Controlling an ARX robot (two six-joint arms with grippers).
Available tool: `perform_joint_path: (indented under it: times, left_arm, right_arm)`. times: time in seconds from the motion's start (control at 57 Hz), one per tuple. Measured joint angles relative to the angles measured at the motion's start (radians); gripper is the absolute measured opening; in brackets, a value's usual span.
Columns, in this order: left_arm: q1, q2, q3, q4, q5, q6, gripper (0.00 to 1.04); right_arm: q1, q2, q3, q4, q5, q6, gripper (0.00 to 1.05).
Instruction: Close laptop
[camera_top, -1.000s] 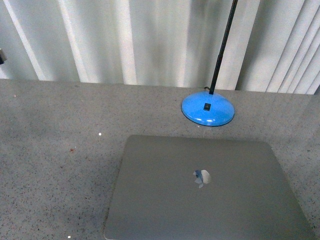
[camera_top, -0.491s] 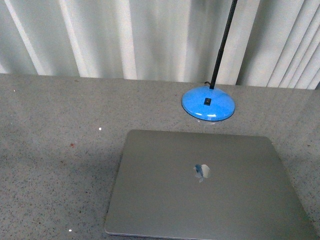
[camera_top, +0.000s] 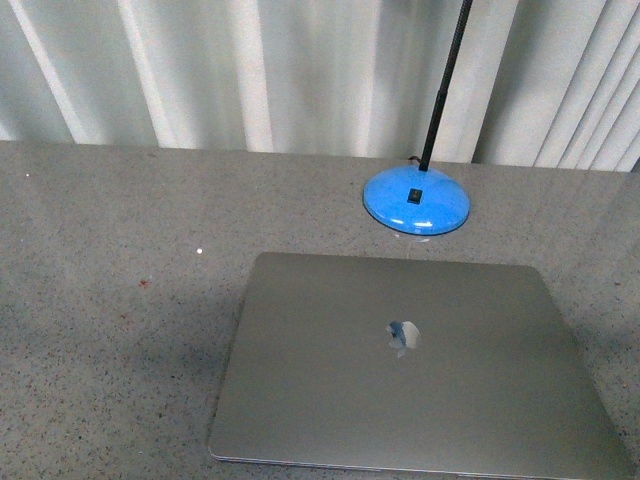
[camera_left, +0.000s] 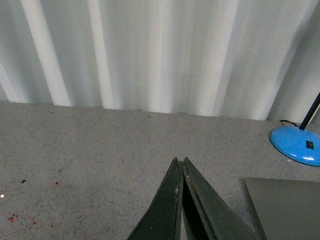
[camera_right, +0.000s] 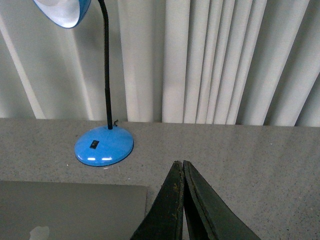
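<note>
Both jaws are pressed shut on nothing, left gripper (camera_left: 181, 167) and right gripper (camera_right: 180, 167) raised clear, since the thin silver-grey metal laptop (camera_top: 410, 365) lies closed, lower centre-right, below the blue lamp base (camera_top: 416, 208).

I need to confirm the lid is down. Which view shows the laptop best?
The front view: the laptop lies flat, closed, logo up. The left wrist view catches one corner, the right wrist view a strip of lid.
</note>
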Motion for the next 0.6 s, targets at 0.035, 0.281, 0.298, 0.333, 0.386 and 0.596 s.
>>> perform_joint_path:
  times: [0.035,0.281,0.298,0.333,0.386,0.596]
  left_arm:
    - [0.000,-0.029,0.000,-0.026,0.000,0.000,0.04]
    - [0.000,-0.182,-0.001,-0.167,0.001,0.000,0.04]
    - [0.000,-0.195,-0.001,-0.178,0.001,0.000,0.04]
    - [0.000,-0.212,-0.001,-0.195,0.000,0.000,0.04]
    - [0.000,-0.241,-0.001,-0.222,0.001,0.000,0.04]
    - [0.000,-0.337,-0.001,-0.315,0.001,0.000,0.04]
  right_arm:
    - [0.000,-0.029,-0.001,-0.026,0.000,0.000,0.03]
    - [0.000,-0.189,-0.004,-0.171,-0.001,0.000,0.03]
    - [0.000,-0.201,-0.004,-0.182,-0.001,0.000,0.03]
    - [0.000,-0.219,-0.004,-0.198,-0.001,0.000,0.03]
    - [0.000,-0.246,-0.004,-0.224,-0.001,0.000,0.03]
    - [0.000,-0.344,-0.004,-0.319,-0.001,0.000,0.03]
